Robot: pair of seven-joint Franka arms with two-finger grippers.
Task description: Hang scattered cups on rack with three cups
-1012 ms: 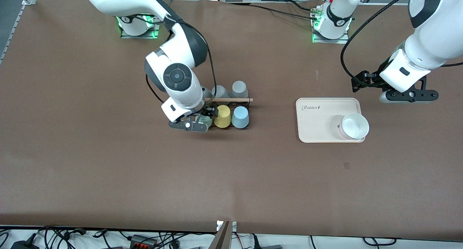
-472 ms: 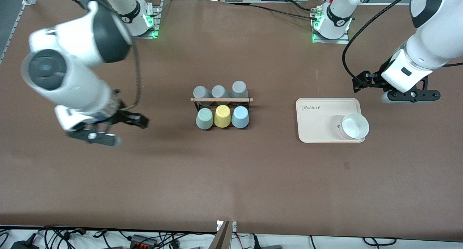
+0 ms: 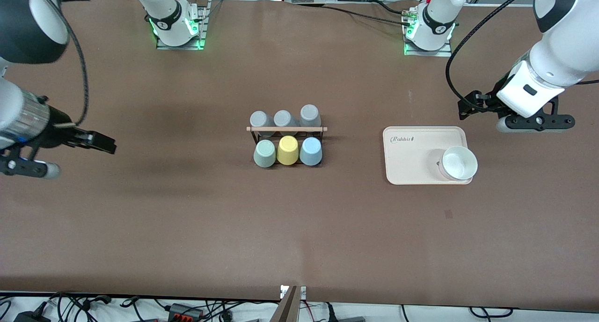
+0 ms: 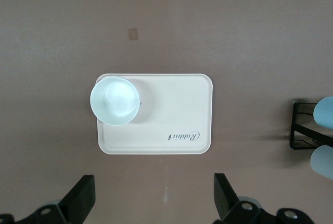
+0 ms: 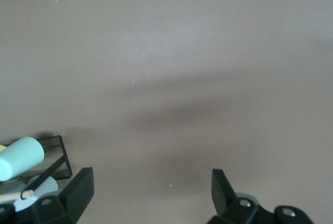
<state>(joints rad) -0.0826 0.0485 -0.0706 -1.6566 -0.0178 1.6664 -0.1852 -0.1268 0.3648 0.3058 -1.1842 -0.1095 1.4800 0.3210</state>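
Rack (image 3: pixel 286 139), black wire with a wooden rod (image 3: pixel 286 129) lying across the frame, centre of the front view on a brown table (image 3: pixel 299 228). On its lower row, bases turned toward the front camera: sage-green cup (image 3: pixel 265 153), yellow cup (image 3: pixel 287 150), light blue cup (image 3: pixel 310 151); three grey cups (image 3: pixel 283 118) above the rod. Cream tray (image 3: pixel 416 165) with a white bowl (image 3: pixel 459 163), centre right. Right gripper (image 5: pixel 151 193), frame's left edge, fingers spread apart, empty, over bare table. Left gripper (image 4: pixel 153 200), upper right, fingers apart, empty, well above the tray. Cables along the bottom edge.
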